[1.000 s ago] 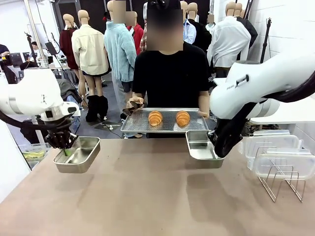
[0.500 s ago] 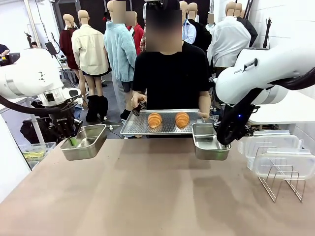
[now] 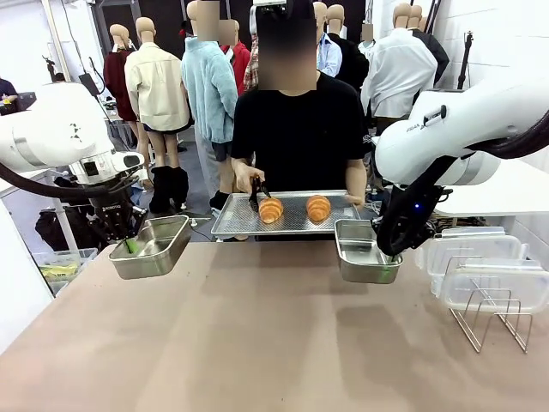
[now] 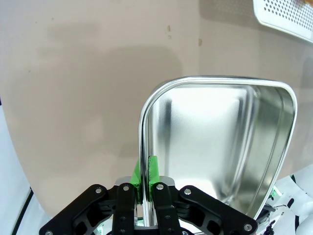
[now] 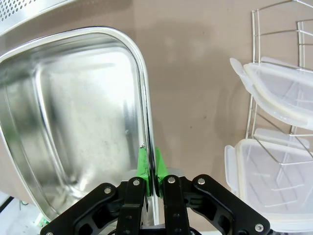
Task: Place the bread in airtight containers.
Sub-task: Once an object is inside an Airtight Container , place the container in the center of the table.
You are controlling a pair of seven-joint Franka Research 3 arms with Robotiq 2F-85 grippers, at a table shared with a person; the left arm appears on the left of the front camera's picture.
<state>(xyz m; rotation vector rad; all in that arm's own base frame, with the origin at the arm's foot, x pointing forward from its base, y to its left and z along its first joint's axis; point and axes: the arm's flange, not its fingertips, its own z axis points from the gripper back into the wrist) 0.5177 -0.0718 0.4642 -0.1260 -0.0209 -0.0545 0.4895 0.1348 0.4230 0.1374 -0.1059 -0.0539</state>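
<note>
Two croissants [image 3: 271, 209] [image 3: 318, 207] lie on a perforated metal tray [image 3: 236, 220] that a person holds at the table's far edge. Black tongs [image 3: 256, 190] in the person's hand touch the left croissant. My left gripper [image 3: 127, 245] [image 4: 146, 169] is shut on the rim of an empty steel tin [image 3: 147, 266] [image 4: 220, 161], held above the table at the far left. My right gripper [image 3: 390, 250] [image 5: 148, 169] is shut on the rim of a second empty tin [image 3: 369, 271] [image 5: 73, 137], held just right of the tray.
Clear plastic lids [image 3: 477, 254] [image 5: 281, 93] lean in a wire rack [image 3: 493, 319] at the table's right edge. A bare brown tabletop [image 3: 257, 335] spreads between and in front of the tins.
The left arm raised its tin and carried it slightly toward the tray; the right arm barely moved. The person's tongs came down onto the left croissant.
</note>
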